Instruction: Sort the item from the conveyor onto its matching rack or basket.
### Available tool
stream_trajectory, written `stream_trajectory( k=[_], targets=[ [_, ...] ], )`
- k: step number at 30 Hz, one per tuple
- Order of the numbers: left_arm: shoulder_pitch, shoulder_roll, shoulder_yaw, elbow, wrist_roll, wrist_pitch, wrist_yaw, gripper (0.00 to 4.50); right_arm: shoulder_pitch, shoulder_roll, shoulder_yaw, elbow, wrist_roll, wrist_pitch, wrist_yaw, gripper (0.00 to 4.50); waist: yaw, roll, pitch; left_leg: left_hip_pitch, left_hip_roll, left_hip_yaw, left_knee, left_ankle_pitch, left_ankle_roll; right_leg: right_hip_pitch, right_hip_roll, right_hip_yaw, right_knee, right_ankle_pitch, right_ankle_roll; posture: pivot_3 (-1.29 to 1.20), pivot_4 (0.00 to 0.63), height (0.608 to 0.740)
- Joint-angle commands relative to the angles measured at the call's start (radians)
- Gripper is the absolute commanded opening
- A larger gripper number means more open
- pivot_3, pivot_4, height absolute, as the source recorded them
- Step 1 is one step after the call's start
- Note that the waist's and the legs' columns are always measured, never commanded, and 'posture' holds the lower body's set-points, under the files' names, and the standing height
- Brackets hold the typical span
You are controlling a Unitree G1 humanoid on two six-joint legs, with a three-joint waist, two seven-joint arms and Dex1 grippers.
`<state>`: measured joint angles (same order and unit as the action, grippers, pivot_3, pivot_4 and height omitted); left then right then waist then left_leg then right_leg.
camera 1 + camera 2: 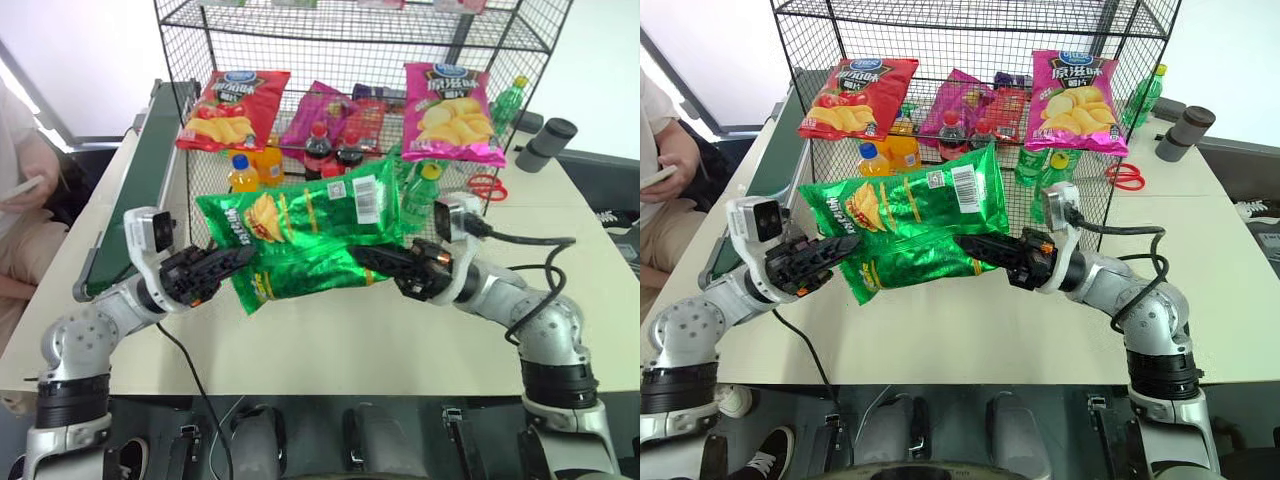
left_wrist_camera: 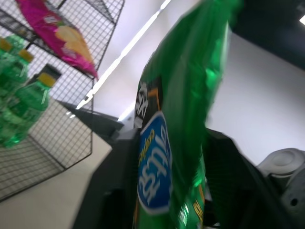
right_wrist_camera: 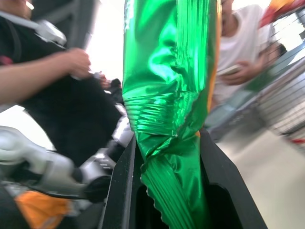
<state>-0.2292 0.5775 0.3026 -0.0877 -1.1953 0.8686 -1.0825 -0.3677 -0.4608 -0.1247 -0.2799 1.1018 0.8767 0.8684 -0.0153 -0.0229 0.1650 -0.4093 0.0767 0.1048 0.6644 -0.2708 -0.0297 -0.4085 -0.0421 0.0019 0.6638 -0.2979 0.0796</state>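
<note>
Between the two grippers, one shiny green foil chip bag hung above the beige tabletop. Right gripper was pinched on its crimped edge; left gripper had its fingers at the bag's other end. Behind stood one black wire-mesh rack bearing one red and one pink chip bag; its bottles were partly hidden. One dark green conveyor belt ran along the left.

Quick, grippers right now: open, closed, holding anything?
Left gripper: fingers on either side of the green chip bag; open or closed cannot be told.
Right gripper: closed on the green chip bag.
</note>
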Motion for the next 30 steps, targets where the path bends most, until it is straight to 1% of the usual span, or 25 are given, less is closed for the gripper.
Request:
stream_trajectory(
  k=[1,3,4,5,6,7,8,9,10,12,13,16,18,20,21,22,23,26,30],
  targets=[
    [0.017,0.001,0.062,0.018,0.086,-0.128,-0.006,4.41,-0.019,-0.023,-0.038,-0.109,-0.068,-0.104,-0.032,0.25,0.001,0.0,0.0,0.0,0.0,0.0,0.0,0.0,0.0,0.0,-0.001,0.0,0.0,0.0,0.0,0.0,0.15,0.74],
    [0.016,-0.008,0.083,0.042,0.116,-0.174,0.014,4.41,-0.054,-0.027,-0.021,-0.134,-0.213,-0.217,-0.091,0.25,0.001,0.0,0.0,0.0,0.0,0.0,0.0,0.0,0.0,0.0,-0.001,0.0,-0.001,0.0,0.0,0.0,0.15,0.74],
    [0.012,-0.009,0.092,0.058,0.112,-0.173,0.018,4.41,-0.056,-0.053,0.018,-0.15,-0.312,-0.286,-0.077,0.25,0.001,0.0,0.0,0.0,0.0,0.0,0.0,0.0,0.0,0.0,-0.001,0.0,0.0,0.0,0.0,0.0,0.15,0.74],
    [0.012,-0.005,0.094,0.066,0.121,-0.184,0.006,4.41,-0.064,-0.094,0.08,-0.149,-0.479,-0.419,-0.062,0.25,0.001,0.0,0.0,0.0,0.0,0.0,0.0,0.0,0.0,0.0,-0.001,0.0,0.0,0.0,0.0,0.0,0.15,0.74],
    [0.01,-0.005,0.098,0.071,0.124,-0.19,0.002,4.41,-0.076,-0.123,0.123,-0.142,-0.606,-0.532,-0.052,0.25,0.001,0.0,0.0,0.0,-0.001,0.001,0.0,0.0,0.0,0.0,-0.001,0.0,0.0,0.0,0.0,0.0,0.15,0.74],
    [0.007,-0.009,0.099,0.068,0.123,-0.192,0.008,4.41,-0.105,-0.138,0.15,-0.124,-0.722,-0.657,-0.062,0.25,0.0,0.0,0.0,0.0,-0.001,0.001,0.0,0.0,0.0,-0.001,-0.001,0.0,-0.001,0.0,0.0,0.0,0.15,0.74],
    [0.005,-0.011,0.096,0.064,0.126,-0.195,0.008,4.41,-0.134,-0.143,0.165,-0.104,-0.805,-0.748,-0.083,0.25,0.0,0.0,0.0,-0.001,-0.001,0.001,0.0,0.0,0.0,-0.001,-0.001,0.0,-0.001,0.0,0.0,0.0,0.15,0.74],
    [0.005,-0.013,0.09,0.06,0.127,-0.193,0.007,4.41,-0.165,-0.144,0.174,-0.095,-0.845,-0.802,-0.087,0.25,0.0,0.0,0.001,-0.001,-0.001,0.001,0.0,0.0,0.0,-0.001,-0.001,0.0,-0.001,0.0,0.0,0.0,0.15,0.74],
    [0.004,-0.014,0.083,0.058,0.128,-0.192,0.005,4.41,-0.193,-0.153,0.187,-0.077,-0.916,-0.877,-0.102,0.25,-0.001,0.0,0.001,-0.001,-0.001,0.001,-0.001,0.0,0.0,-0.002,-0.001,0.0,-0.001,0.0,0.0,0.0,0.15,0.74],
    [0.001,-0.018,0.072,0.056,0.135,-0.195,-0.002,4.41,-0.251,-0.168,0.199,-0.04,-1.039,-1.053,-0.123,0.25,-0.002,0.0,0.001,-0.001,-0.001,0.001,-0.001,0.0,0.0,-0.002,-0.001,0.0,-0.001,0.0,0.0,0.0,0.15,0.74],
    [-0.002,-0.021,0.068,0.054,0.134,-0.192,0.0,4.41,-0.277,-0.183,0.199,-0.016,-1.134,-1.157,-0.165,0.25,-0.001,0.0,0.001,-0.001,-0.001,0.001,-0.001,0.0,0.0,-0.002,-0.001,0.0,-0.001,0.0,0.0,0.0,0.15,0.74],
    [-0.01,-0.03,0.065,0.056,0.139,-0.193,0.002,4.41,-0.307,-0.2,0.187,0.033,-1.267,-1.359,-0.234,0.25,0.0,0.0,0.0,-0.001,-0.001,0.002,-0.001,0.0,0.0,-0.002,-0.001,0.0,-0.001,0.0,0.0,0.0,0.15,0.74],
    [-0.012,-0.033,0.062,0.057,0.146,-0.195,0.001,4.41,-0.325,-0.205,0.184,0.058,-1.364,-1.458,-0.296,0.25,0.0,0.0,0.0,-0.001,-0.001,0.002,-0.001,0.0,0.0,-0.001,-0.002,0.0,-0.001,0.0,0.0,0.0,0.15,0.74],
    [-0.011,-0.037,0.059,0.05,0.149,-0.193,0.004,4.41,-0.343,-0.204,0.182,0.091,-1.448,-1.515,-0.353,0.25,-0.002,0.0,0.0,-0.001,-0.001,0.002,0.0,0.0,-0.001,-0.001,-0.002,0.0,-0.001,0.0,0.0,0.0,0.15,0.74],
    [-0.009,-0.04,0.058,0.046,0.151,-0.196,0.005,4.41,-0.351,-0.208,0.186,0.121,-1.519,-1.527,-0.39,0.25,-0.002,0.0,0.0,-0.001,-0.001,0.002,0.0,0.001,-0.001,-0.001,-0.002,0.0,-0.001,0.0,0.0,0.0,0.15,0.74],
    [-0.009,-0.044,0.058,0.043,0.152,-0.196,0.009,4.41,-0.354,-0.208,0.192,0.151,-1.55,-1.536,-0.407,0.25,-0.004,0.0,0.0,-0.001,-0.001,0.002,0.0,0.001,-0.001,-0.001,-0.002,0.0,0.0,0.0,0.0,0.0,0.15,0.74],
    [-0.008,-0.052,0.053,0.033,0.17,-0.217,0.012,4.41,-0.356,-0.215,0.204,0.198,-1.645,-1.507,-0.451,0.25,-0.005,0.0,0.0,-0.001,-0.001,0.002,0.0,0.001,-0.002,-0.001,-0.002,0.0,0.0,0.0,0.0,0.0,0.15,0.74],
    [-0.01,-0.078,0.05,0.005,0.211,-0.271,0.034,4.41,-0.357,-0.218,0.233,0.298,-1.784,-1.437,-0.509,0.25,-0.004,0.0,0.0,0.0,-0.001,0.003,0.0,0.002,-0.004,-0.001,-0.002,0.0,0.0,0.0,0.0,0.0,0.15,0.74],
    [-0.008,-0.105,0.048,-0.016,0.32,-0.42,0.054,4.41,-0.384,-0.179,0.268,0.329,-1.835,-1.386,-0.555,0.25,-0.005,0.0,0.001,0.0,-0.001,0.004,0.0,0.003,-0.006,-0.001,-0.002,0.001,0.0,0.0,0.0,0.0,0.15,0.74]
  ],
)
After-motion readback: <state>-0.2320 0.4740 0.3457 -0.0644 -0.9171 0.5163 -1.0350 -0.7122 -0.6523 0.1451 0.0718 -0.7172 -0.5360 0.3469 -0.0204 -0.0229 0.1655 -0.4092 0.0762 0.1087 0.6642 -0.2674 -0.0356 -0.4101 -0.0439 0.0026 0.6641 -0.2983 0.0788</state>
